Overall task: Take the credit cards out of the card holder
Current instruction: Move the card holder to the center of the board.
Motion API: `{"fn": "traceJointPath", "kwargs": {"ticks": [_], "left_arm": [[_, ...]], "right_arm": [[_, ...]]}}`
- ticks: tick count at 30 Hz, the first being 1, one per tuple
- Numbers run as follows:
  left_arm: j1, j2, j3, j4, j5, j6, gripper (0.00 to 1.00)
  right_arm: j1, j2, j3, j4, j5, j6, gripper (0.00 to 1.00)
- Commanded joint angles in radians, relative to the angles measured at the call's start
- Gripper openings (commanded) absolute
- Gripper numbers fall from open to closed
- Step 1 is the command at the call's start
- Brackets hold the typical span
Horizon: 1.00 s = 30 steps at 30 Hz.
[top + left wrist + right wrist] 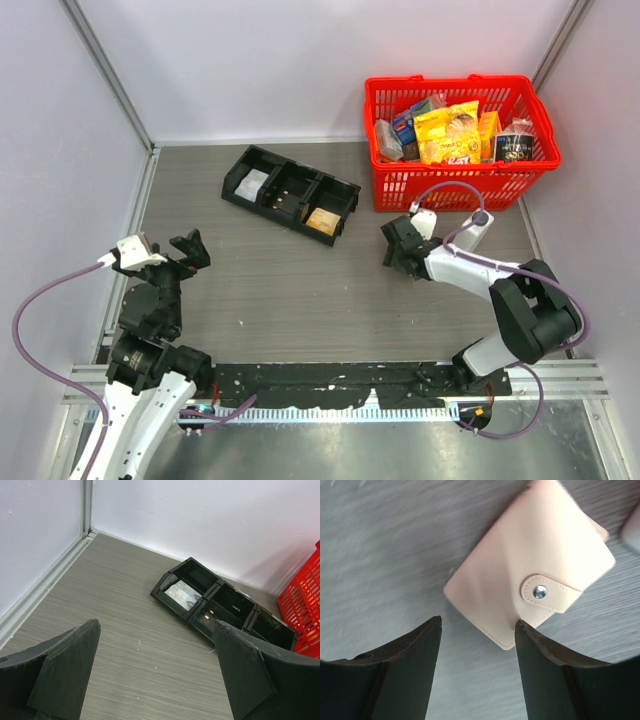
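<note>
Wallet: the tan wallet (530,560) lies closed and flat on the tabletop (380,555), its snap tab (547,592) fastened. In the top view your right arm hides it.
Cards: you can see cards in the black tray; by my judgement any others are inside the wallet.
Right hand (478,623): the fingers are apart, low over the near corner of the wallet and holding nothing.
Left hand (156,626): the fingers are apart and empty, well apart from the wallet and facing the black tray (206,600).
Risk, sliding: the wallet is thin and flat, so if you close on the corner only, it can slip away on the smooth tabletop.
Risk, tab: if you pull the tab with one hand, the whole wallet can lift instead of opening.
Risk, far side: a push can send it toward the red basket (460,185).
</note>
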Motion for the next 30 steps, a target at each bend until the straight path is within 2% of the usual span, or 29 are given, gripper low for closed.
{"fn": "traceJointPath", "kwargs": {"ticks": [1, 8, 13, 25, 30], "left_arm": [[-0.007, -0.006, -0.004, 0.036, 0.005, -0.006, 1.00], [-0.009, -0.003, -0.002, 0.036, 0.005, -0.006, 1.00], [-0.009, -0.006, -0.001, 0.031, 0.001, -0.006, 1.00], [-0.009, 0.007, -0.001, 0.036, 0.010, -0.006, 1.00], [-0.012, 0.013, -0.004, 0.040, 0.014, -0.006, 1.00]], "right_arm": [[0.080, -0.051, 0.018, -0.157, -0.131, 0.032, 0.64], [0.062, -0.193, 0.054, -0.157, 0.066, 0.051, 0.64], [-0.061, -0.241, -0.066, -0.071, -0.040, 0.205, 0.63], [-0.127, -0.453, -0.357, 0.107, -0.060, 0.517, 0.59], [-0.179, -0.476, -0.453, 0.224, -0.129, 0.532, 0.49]]}}
